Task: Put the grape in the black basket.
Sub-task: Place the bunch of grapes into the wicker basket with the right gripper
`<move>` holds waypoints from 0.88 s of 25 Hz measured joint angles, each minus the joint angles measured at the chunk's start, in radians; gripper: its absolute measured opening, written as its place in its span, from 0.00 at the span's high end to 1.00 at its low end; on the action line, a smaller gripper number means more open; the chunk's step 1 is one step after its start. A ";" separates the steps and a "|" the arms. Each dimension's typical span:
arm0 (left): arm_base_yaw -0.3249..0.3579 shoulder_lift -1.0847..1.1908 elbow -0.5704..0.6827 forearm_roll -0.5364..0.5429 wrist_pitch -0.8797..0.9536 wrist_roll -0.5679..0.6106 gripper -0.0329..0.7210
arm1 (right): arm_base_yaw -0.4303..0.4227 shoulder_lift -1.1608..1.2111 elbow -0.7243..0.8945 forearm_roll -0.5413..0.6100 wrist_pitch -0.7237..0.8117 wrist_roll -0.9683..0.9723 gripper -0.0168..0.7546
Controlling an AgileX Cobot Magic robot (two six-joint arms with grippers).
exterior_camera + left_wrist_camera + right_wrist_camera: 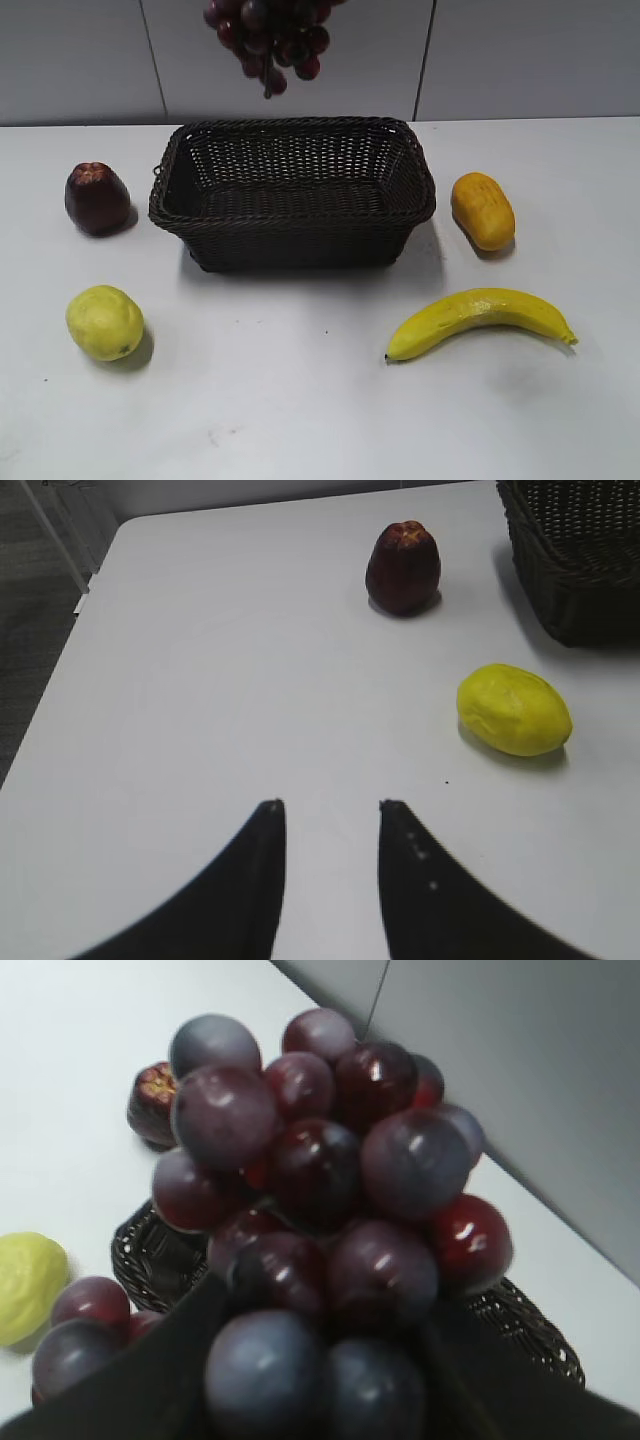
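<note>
The grape (pixel 272 40), a bunch of dark red and purple fruit, hangs in the air at the top of the exterior view, above the back rim of the black basket (pixel 292 130). In the right wrist view the grape (pixel 320 1190) fills the frame, held between my right gripper's (pixel 320 1310) dark fingers, with the black basket (pixel 150 1255) below it. The right gripper itself is out of the exterior view. My left gripper (pixel 328 805) is open and empty over bare table, left of the basket's corner (pixel 575 550).
A dark red apple-like fruit (pixel 97 198) sits left of the basket, a yellow-green lemon-like fruit (pixel 104 322) at the front left. An orange fruit (pixel 482 210) lies right of the basket, a banana (pixel 480 318) at the front right. The table (pixel 300 400) is white.
</note>
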 joint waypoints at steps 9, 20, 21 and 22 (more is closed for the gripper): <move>0.000 0.000 0.000 0.000 0.000 0.000 0.64 | -0.079 0.251 0.000 0.024 -0.018 0.010 0.60; 0.000 0.000 0.000 0.000 0.000 0.000 0.64 | -0.079 0.405 0.000 0.033 -0.114 0.093 0.45; 0.000 0.000 0.000 0.000 0.000 0.000 0.64 | -0.079 0.405 0.000 0.033 -0.114 0.094 0.34; 0.000 0.000 0.000 0.000 0.000 0.000 0.64 | -0.079 0.404 -0.002 0.033 -0.108 0.096 0.24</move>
